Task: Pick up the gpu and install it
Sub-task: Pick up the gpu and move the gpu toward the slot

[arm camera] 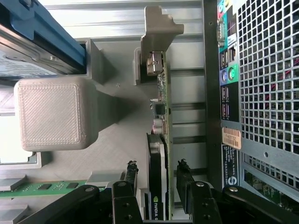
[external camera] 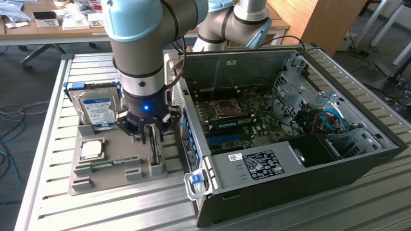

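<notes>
The gpu (external camera: pixel 155 153) stands on edge in a slot of the grey holder tray (external camera: pixel 96 180), just to the exterior view's left of the open computer case (external camera: pixel 289 120). In the wrist view the gpu (arm camera: pixel 156 140) is a thin card with a black face and a green board edge, and its pale metal bracket (arm camera: pixel 159 28) is at the far end. My gripper (external camera: pixel 151 131) hangs right over the card. My gripper (arm camera: pixel 158 171) is open, with one black finger (arm camera: pixel 131 173) on each side of the card and a small gap showing on both sides.
A blue-labelled hard drive (external camera: pixel 96 108) stands in the tray at the back, with a processor (external camera: pixel 92 149) and a green memory stick (external camera: pixel 112 162) lying nearer the front. The case lies open with its motherboard (external camera: pixel 237 115) and blue slots (external camera: pixel 224 139) exposed. A grey tray post (arm camera: pixel 56 114) rises beside the card.
</notes>
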### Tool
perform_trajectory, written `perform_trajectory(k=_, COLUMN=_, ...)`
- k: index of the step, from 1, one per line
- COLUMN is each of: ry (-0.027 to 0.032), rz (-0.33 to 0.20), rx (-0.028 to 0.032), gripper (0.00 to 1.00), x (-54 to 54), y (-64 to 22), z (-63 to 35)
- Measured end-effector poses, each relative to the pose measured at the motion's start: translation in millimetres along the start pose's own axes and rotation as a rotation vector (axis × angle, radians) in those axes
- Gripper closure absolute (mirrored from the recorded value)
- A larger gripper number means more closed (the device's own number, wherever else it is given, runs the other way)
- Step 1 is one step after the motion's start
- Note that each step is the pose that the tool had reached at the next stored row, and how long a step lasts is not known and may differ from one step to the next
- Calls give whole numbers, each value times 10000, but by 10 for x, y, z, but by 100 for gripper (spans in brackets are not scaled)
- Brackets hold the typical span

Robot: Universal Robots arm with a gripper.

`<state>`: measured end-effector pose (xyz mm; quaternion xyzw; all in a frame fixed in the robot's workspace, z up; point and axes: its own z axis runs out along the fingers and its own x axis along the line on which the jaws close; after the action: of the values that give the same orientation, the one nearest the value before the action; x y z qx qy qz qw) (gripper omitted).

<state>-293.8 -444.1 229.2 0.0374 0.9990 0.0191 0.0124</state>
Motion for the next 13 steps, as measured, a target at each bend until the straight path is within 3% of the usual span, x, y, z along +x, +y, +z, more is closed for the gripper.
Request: perform_trajectory(k=13, ry=4, rz=2, rx=0, gripper=53, x=-11, y=1, z=0)
